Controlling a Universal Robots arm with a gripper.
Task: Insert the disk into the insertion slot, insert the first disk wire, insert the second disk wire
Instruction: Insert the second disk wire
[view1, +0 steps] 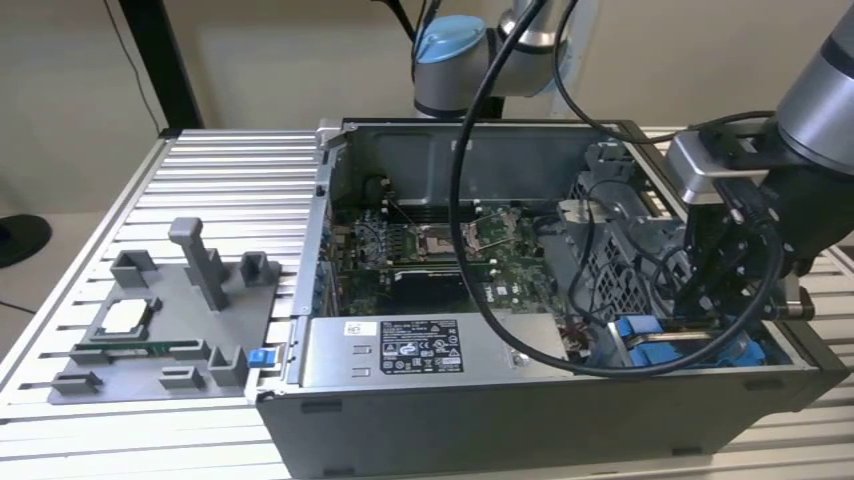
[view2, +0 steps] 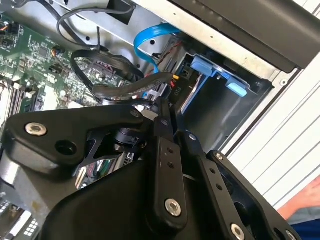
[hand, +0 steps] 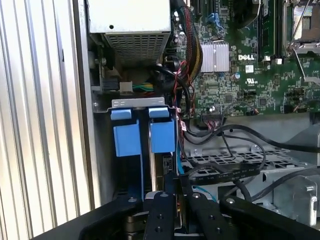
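My gripper (view1: 714, 305) reaches down into the open computer case at the front corner on the exterior view's right. In the second wrist view its black fingers (view2: 165, 150) close to one tip, and my gripper (view2: 163, 105) is shut where a black flat disk wire (view2: 125, 89) ends. The insertion slot (hand: 131, 175), with grey-blue walls (view2: 210, 112) and blue tabs (hand: 162, 135), lies just ahead of my gripper (hand: 175, 196). A thin silver-grey edge (hand: 152, 170) running down the slot looks like the disk seen edge-on. A blue flat wire (view2: 145, 42) loops above.
The grey labelled power-supply box (view1: 420, 345) fills the case front beside the slot. The green motherboard (hand: 250, 65) and loose black cables (hand: 235, 135) crowd the inside. A dark perforated cage (view1: 607, 250) stands behind my gripper. A grey fixture (view1: 147, 340) lies on the ribbed table (view1: 227, 170).
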